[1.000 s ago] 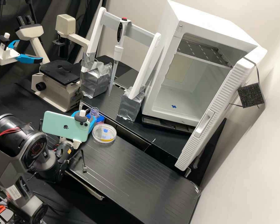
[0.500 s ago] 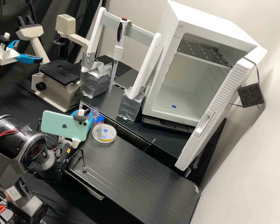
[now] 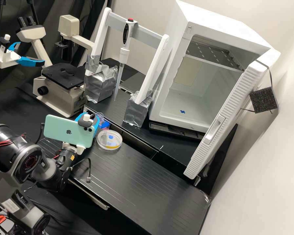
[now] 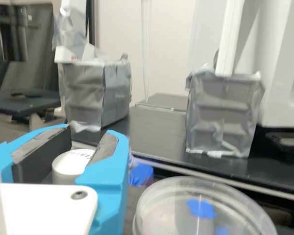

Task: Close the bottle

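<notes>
Off to my left stands a beige microscope (image 3: 60,94), with its dark stage and eyepieces. Coming right, I see a mint-green phone (image 3: 68,130) mounted on the arm, tilted, over the near tabletop (image 3: 143,182). Just past the phone's upper right corner is the end effector (image 3: 95,121), and in the wrist view its two blue fingers (image 4: 110,171) are closed around a white bottle cap (image 4: 68,169) with writing on top. Whether the cap is on the bottle or off it, I can't make out.

Below the phone, a black cable (image 3: 89,169) hangs down over the tabletop. Near the end effector's right side are the bottle's clear threaded neck and its blue band (image 3: 104,124). Beside those, a clear round dish (image 3: 109,140) lies flat on the tabletop, blue marks on it and a yellow strip along one side.

Farther back, a pipette (image 3: 123,54) hangs tip down on a white stand (image 3: 155,70), whose feet are wrapped in silver tape. At the right, a big white cabinet (image 3: 219,36) has its door wide open.
</notes>
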`<state>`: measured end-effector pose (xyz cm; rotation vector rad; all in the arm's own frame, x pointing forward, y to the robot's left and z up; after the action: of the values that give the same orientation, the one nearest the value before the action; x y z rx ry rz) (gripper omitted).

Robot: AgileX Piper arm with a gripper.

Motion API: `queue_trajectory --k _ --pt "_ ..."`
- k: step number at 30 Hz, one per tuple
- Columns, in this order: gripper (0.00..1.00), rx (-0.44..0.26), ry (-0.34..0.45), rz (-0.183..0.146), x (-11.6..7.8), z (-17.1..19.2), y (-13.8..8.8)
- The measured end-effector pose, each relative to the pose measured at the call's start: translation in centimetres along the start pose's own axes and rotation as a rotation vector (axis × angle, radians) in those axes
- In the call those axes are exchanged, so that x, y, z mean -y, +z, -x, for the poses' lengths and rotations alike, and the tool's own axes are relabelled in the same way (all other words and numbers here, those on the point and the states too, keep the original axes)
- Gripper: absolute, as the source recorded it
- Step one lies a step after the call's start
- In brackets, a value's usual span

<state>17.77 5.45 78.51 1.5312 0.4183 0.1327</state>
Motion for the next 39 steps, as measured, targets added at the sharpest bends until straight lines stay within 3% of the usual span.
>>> queue_trajectory --k 10,16,39 --pt "0.00 -0.065 0.049 -0.014 -1.2 -4.2 -1.5" --pt "0.00 -0.027 0.040 0.006 -1.3 -6.6 -1.5" --pt "0.00 0.039 -0.005 -0.004 -0.4 -8.4 0.0"
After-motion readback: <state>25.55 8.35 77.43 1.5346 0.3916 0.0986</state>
